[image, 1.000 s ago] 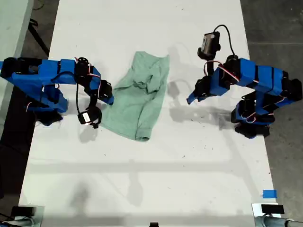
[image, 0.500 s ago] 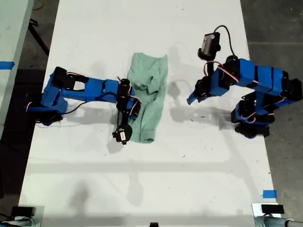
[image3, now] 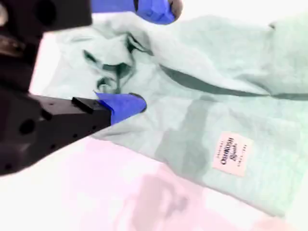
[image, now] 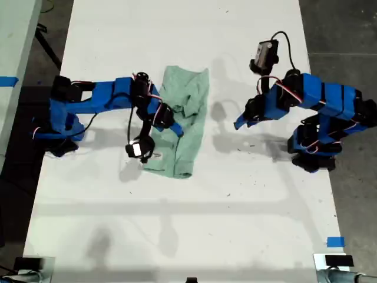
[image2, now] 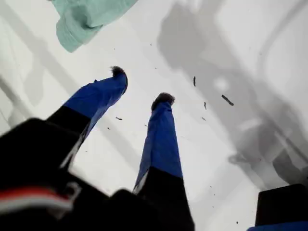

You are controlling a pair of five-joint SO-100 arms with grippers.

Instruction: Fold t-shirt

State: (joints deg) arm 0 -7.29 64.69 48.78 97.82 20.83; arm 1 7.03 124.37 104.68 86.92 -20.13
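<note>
The soft, pale mint-green cloth t-shirt (image: pixel 179 127) lies folded into a long, narrow bundle near the middle of the white desk (image: pixel 194 224), a bit toward the exterior view's left. It is rumpled at the far end, and one part is folded over on top.

My second gripper (image3: pixel 149 57) is right over the t-shirt, on the arm that reaches in from the exterior view's left. Its blue jaws are spread wide over the crumpled cloth (the lower tip is held well above the cloth). A small white sewn label (image3: pixel 232 151) with dark letters shows on the cloth beside them.

My first gripper (image2: pixel 141 85) is on the arm at the exterior view's right, well apart from the t-shirt. It hangs over the bare desk, which has small dark specks on it. Its blue jaws are spread apart and hold nothing.
</note>
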